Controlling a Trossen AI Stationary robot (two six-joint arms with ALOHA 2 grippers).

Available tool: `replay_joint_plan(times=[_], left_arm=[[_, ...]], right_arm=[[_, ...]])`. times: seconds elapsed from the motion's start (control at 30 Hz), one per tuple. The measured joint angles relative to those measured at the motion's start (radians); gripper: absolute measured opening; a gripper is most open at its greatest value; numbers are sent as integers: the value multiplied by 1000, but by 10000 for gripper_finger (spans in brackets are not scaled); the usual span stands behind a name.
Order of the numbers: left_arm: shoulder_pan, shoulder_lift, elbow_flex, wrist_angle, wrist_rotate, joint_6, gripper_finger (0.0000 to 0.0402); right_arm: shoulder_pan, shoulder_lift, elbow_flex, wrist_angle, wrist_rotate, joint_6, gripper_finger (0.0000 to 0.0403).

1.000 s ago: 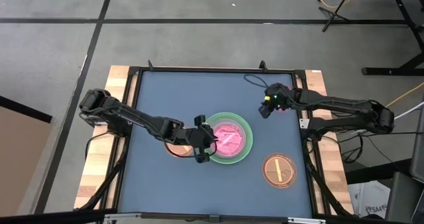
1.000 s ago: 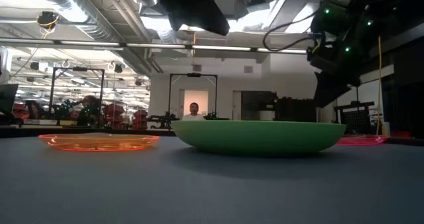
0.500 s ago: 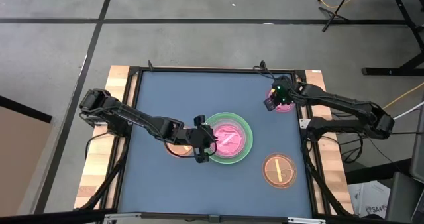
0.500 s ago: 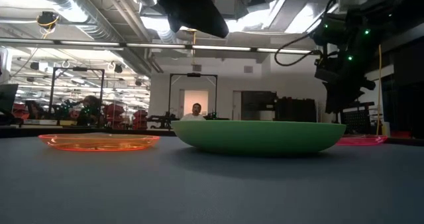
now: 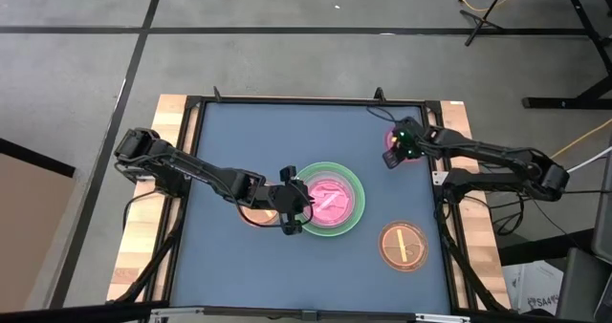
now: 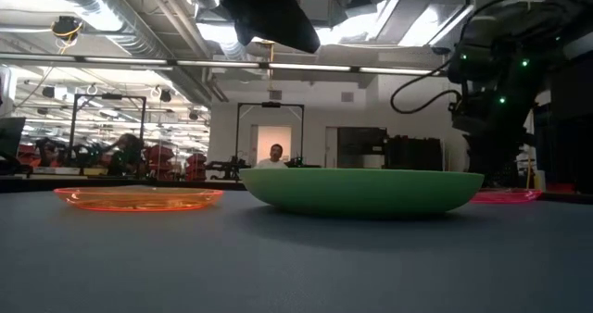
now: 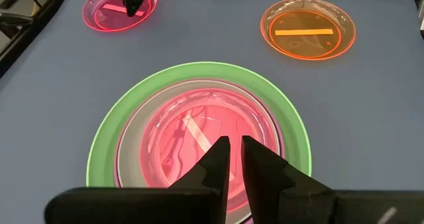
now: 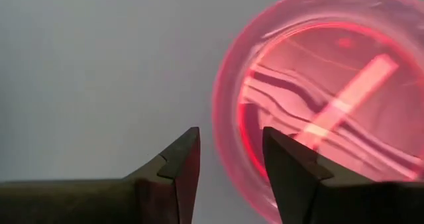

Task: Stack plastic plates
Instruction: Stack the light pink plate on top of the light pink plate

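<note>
I find nothing I can fully read — no print, label, brand, number or sign on the table (image 5: 239, 132), on the plates, or on either arm, and beyond the table only the print on a white box is partly legible.

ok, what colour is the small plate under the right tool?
Translucent pink small plate, with a pale stripe across it; clearest in the right wrist view.

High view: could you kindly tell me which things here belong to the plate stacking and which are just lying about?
Part of the job:
- green plate, smaller plates nested inside
- lone pink plate, open right gripper at its rim
- orange plate
- second orange plate, by the left arm
- left gripper, over the stack

Lying about:
- yellow cable on the floor
- person in the room behind
</note>
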Motion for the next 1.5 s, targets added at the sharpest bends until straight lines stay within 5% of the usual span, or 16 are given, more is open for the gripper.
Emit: replay_joint_plan(times=[0.2,1.3,1.5], left_arm=[[0,0,0,0,0,0,32],[0,0,0,0,0,-2,32],[0,0,0,1,-1,1,32]], right_arm=[[0,0,-45,92,-76,-1,154],[0,150,-50,121,22,-79,154],[0,150,-50,123,20,-79,119]])
